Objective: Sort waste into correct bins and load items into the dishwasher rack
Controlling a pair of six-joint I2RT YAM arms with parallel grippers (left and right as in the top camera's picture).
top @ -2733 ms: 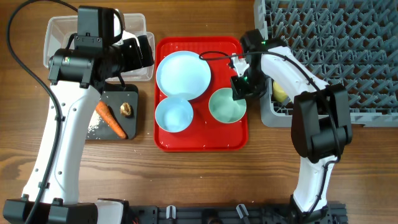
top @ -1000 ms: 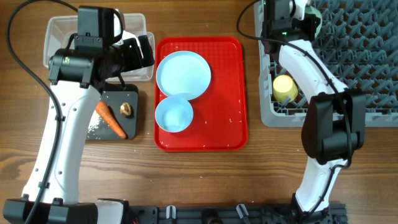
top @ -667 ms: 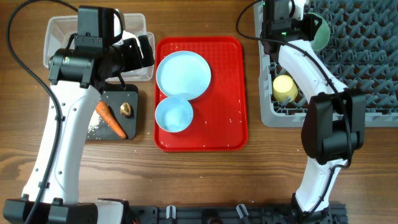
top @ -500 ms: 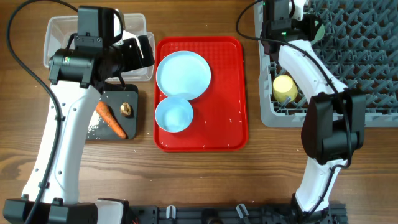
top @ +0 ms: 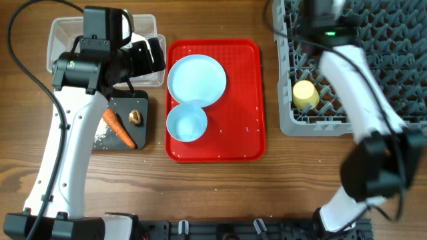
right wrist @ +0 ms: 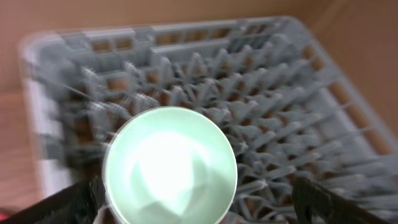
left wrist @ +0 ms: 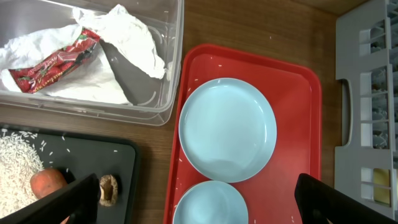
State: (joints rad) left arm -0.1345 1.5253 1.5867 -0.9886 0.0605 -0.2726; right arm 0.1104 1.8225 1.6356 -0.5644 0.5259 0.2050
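The pale green bowl [right wrist: 169, 165] lies among the pegs of the grey dishwasher rack [top: 373, 67], between the wide-apart fingers of my open right gripper [right wrist: 199, 208]; the motion-blurred right arm hides it from overhead. The yellow cup [top: 306, 95] sits in the rack's near left corner. A light blue plate [top: 196, 80] and a light blue bowl [top: 187, 123] rest on the red tray [top: 247, 133]. My left gripper [top: 152, 55] hangs open and empty by the clear tub [top: 63, 30], which holds tissue [left wrist: 134, 43] and a red wrapper [left wrist: 53, 62]. Carrot [top: 119, 128], brown lump [top: 135, 118] and rice [top: 100, 139] lie on the black tray [top: 123, 103].
The rack fills the far right of the wooden table, its left wall close to the red tray's right edge. Clear tub and black tray stand one behind the other at the left. Bare wood runs along the front edge [top: 213, 193].
The right gripper carried the pale green bowl from the red tray to the rack, then opened and let it go. Its arm is now swinging over the rack. The left arm has not moved.
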